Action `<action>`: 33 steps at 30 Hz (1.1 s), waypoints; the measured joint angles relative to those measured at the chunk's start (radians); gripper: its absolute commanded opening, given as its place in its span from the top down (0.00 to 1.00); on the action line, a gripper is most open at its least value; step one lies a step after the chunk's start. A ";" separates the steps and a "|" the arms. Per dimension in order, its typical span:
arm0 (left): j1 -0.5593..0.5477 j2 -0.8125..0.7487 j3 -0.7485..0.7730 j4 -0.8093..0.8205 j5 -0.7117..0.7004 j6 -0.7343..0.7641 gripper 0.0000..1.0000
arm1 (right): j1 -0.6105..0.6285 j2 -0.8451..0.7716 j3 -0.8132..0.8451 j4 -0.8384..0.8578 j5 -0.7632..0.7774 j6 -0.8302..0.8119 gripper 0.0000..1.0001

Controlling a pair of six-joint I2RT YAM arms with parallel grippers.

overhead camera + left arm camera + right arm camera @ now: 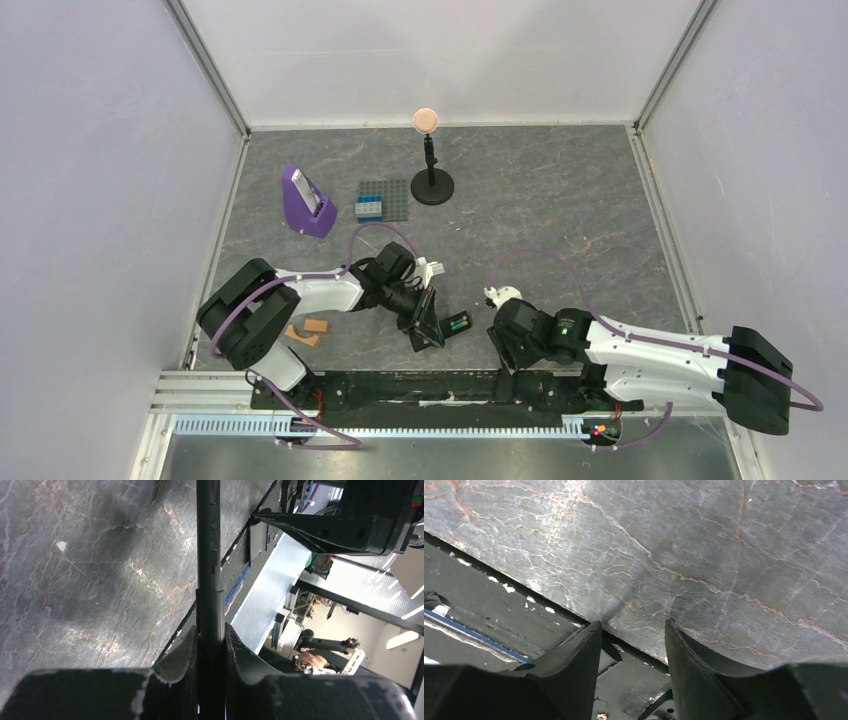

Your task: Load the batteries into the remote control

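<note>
**A:** Nearest are the two arms. How do they lie?

**B:** The left arm (300,295) reaches in over the grey surface (560,210) toward the middle, its wrist turned down and toward the near edge. The right arm (650,350) lies low along that near edge, folded at the elbow.

**A:** And the tools?

**B:** The left tool (210,630) is clamped on the remote control (209,570), which is held on its narrow edge and sticks straight out past the fingers. The right tool (631,630) has its fingers apart with nothing between them, above the front lip of the surface.

**A:** Batteries?

**B:** The green battery (458,322) sits in the recess of the held remote, on the right arm's side. The second battery I cannot find.

**A:** Which step, then?

**B:** I judge that loading is in hand, with the left arm presenting the remote. Next, the right tool must find the second battery, pinch it across its body and line it up with the recess. The left tool needs to hold steady meanwhile.
</note>
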 measured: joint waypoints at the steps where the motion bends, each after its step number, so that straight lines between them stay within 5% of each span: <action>1: 0.000 0.003 0.008 -0.015 0.003 0.009 0.86 | 0.000 0.000 0.000 0.000 -0.006 -0.006 0.49; 12: -0.001 0.074 0.123 -0.207 0.039 0.137 0.85 | -0.003 -0.048 0.001 -0.016 -0.017 -0.032 0.48; 27: -0.001 0.117 0.167 -0.327 0.055 0.222 0.83 | -0.005 -0.020 0.002 -0.012 -0.179 -0.137 0.61; 33: 0.000 0.151 0.210 -0.380 0.067 0.264 0.80 | -0.005 0.011 0.002 -0.006 -0.193 -0.164 0.83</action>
